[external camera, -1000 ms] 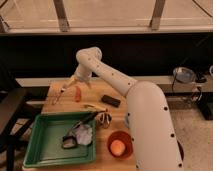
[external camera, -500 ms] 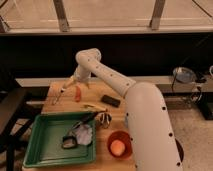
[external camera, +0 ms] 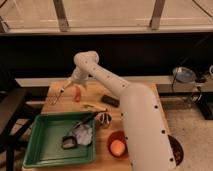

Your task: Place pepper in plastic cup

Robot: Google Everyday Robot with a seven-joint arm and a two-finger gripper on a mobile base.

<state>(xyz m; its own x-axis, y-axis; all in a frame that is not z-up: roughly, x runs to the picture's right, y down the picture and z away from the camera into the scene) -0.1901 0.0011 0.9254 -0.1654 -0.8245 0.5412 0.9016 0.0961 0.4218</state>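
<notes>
Nearest to us lies the green tray (external camera: 42, 150), on the front left of the wooden desk (external camera: 97, 91). In it we see a crumpled pale wrapper (external camera: 81, 134) with a dark utensil (external camera: 87, 120) lying across the tray's right back corner. Just right of the tray stands an orange bowl (external camera: 111, 139) with a round orange fruit (external camera: 118, 146) in it, and right of that rises the thick white arm (external camera: 145, 120). Just beyond the tray's right back corner we make out a small pale cup (external camera: 104, 120), and behind that a thin yellowish thing (external camera: 93, 106) and a flat black object (external camera: 111, 101). Farther back, behind the middle of the tray, the pepper (external camera: 77, 93) lies on the desk. The tool (external camera: 56, 97) hangs behind the tray's middle, just behind and above the pepper, with its fingers spread and nothing between them.
</notes>
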